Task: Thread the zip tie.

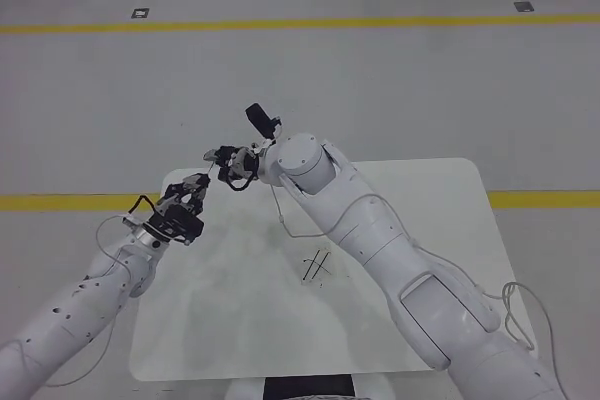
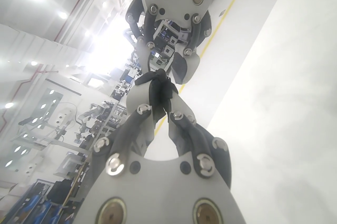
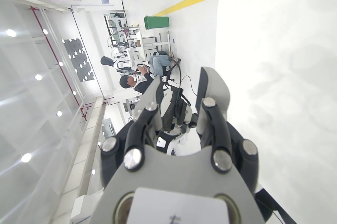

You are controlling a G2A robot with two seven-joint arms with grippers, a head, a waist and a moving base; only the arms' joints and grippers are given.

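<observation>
A black zip tie (image 2: 158,88), thin and nearly straight, is pinched between the fingertips of my left gripper (image 2: 160,100), which is shut on it. Facing it tip to tip is my right gripper (image 2: 163,65), open, its fingers just beyond the tie's far end and apart from it. From above, the left gripper (image 1: 190,192) and the right gripper (image 1: 227,160) meet in the air over the table's far left corner. In the right wrist view, the right gripper (image 3: 181,82) stands open with the left gripper (image 3: 176,114) showing in the gap.
Two or three loose black zip ties (image 1: 317,263) lie near the middle of the white table (image 1: 430,210). A thin white cable (image 1: 285,225) hangs from the right arm over the tabletop. Grey floor with yellow lines surrounds the table.
</observation>
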